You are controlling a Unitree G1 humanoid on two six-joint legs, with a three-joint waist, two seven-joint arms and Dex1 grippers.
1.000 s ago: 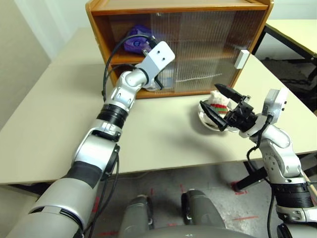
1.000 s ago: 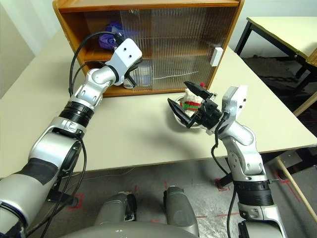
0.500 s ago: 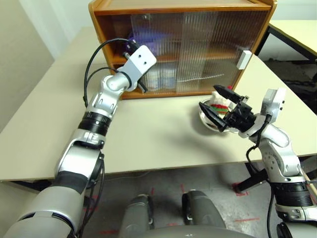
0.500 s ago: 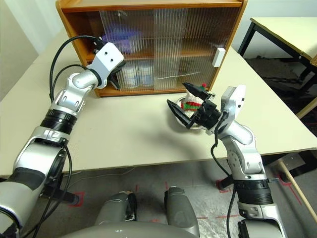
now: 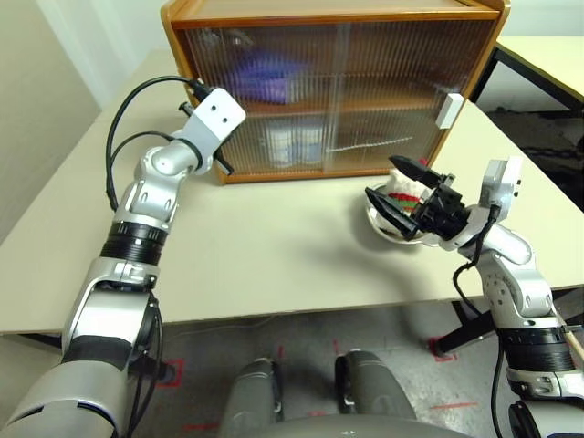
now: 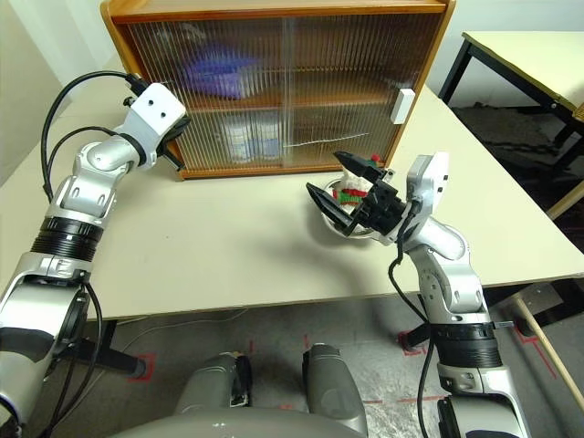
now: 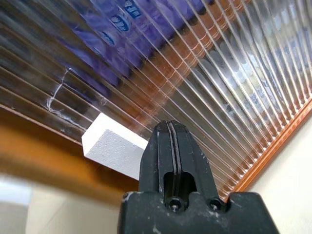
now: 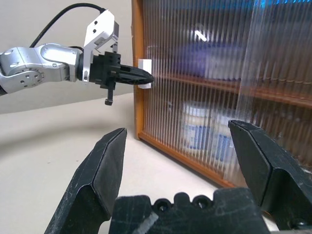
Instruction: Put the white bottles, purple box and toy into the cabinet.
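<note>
Cabinet (image 5: 219,11) fills the frame's top, both ribbed doors shut; purple box (image 5: 265,78) and bottles (image 5: 294,144) blur behind them. Toy (image 5: 402,190) sits in a bowl (image 5: 376,220) at right, beside the spread-fingered right gripper (image 5: 401,190).

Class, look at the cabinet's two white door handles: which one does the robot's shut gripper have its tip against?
The handle at the cabinet's left edge: the shut left gripper has its tip against it. The other handle, at the right edge of the cabinet, has no gripper near it.

Orange-brown cabinet (image 5: 319,11), ribbed translucent doors (image 5: 365,82)
</note>
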